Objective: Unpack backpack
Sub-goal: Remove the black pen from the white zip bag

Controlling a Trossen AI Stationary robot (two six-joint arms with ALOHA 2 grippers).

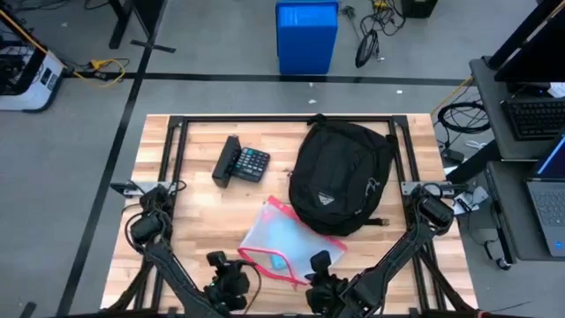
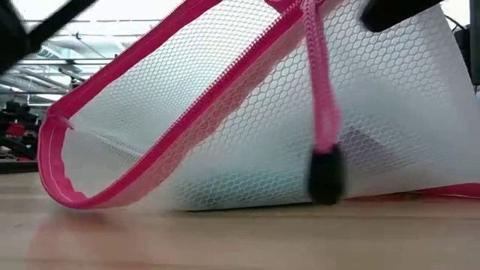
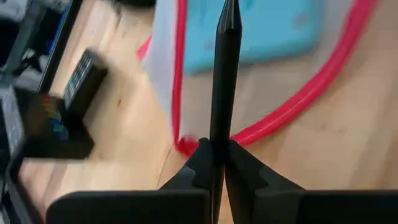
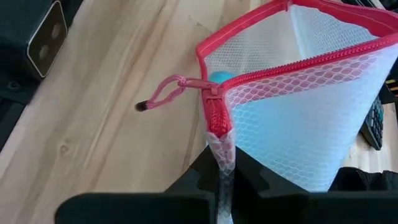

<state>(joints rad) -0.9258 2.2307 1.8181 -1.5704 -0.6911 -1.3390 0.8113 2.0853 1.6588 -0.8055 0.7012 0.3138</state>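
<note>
Item: backpack (image 1: 340, 177), black fabric, rounded oval, small white triangular logo patch on its front; lying flat on the wooden table (image 1: 194, 238), toward the far right part of the surface, straps and a buckle trailing at its near right edge. Position relative to grippers: it lies beyond both of them, apart from each, with the right gripper (image 1: 320, 267) the nearer of the two. Item: mesh pouch (image 1: 287, 234), translucent white with pink zipper trim, a light blue object showing through it; it rests against the near left edge of the backpack and reaches toward the near table edge. Right gripper: fingers closed on the pouch's corner at the zipper end, mesh pinched between them in the right wrist view (image 4: 221, 165); the pink pull cord (image 4: 166, 93) hangs loose to one side. Left gripper (image 1: 231, 269): at the near edge just beside the pouch's pink rim, fingers closed on a slim black pen-like object, as the left wrist view shows (image 3: 224, 74). Item: black calculator (image 1: 240, 162), on the table to the left of the backpack, well apart from both grippers. Item: blue bin (image 1: 306, 35), on the floor beyond the table.
</note>
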